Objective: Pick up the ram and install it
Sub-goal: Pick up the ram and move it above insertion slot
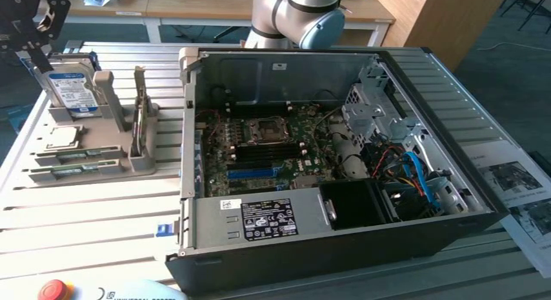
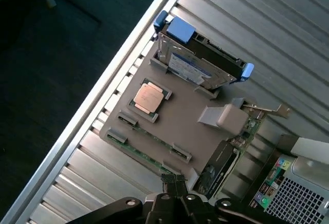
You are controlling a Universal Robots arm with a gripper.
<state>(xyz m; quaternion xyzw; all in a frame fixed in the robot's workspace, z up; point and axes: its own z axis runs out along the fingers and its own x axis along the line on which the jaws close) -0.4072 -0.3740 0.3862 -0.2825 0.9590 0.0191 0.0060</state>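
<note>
The ram (image 1: 79, 170) is a thin green stick standing on edge in the front slots of a grey holder (image 1: 112, 164), at the exterior view's left. In the wrist view the ram (image 2: 146, 150) runs along the holder's (image 2: 185, 121) edge, close to my fingertips. My black gripper (image 1: 39, 58) hangs above the holder's back end, near the upright hard drive (image 1: 71, 90). Its fingers (image 2: 175, 182) are shut with nothing between them, and it sits high above the holder. The open computer case (image 1: 193, 203) lies beside the holder, motherboard (image 1: 297, 139) facing up.
The holder also carries a square silver processor (image 1: 62, 137), also seen as processor (image 2: 147, 97), and an upright expansion card (image 1: 142, 113). Cables and a drive cage (image 1: 379, 113) crowd the case's right side. A red stop button (image 1: 53, 290) sits at the front edge, papers (image 1: 517, 184) at the right.
</note>
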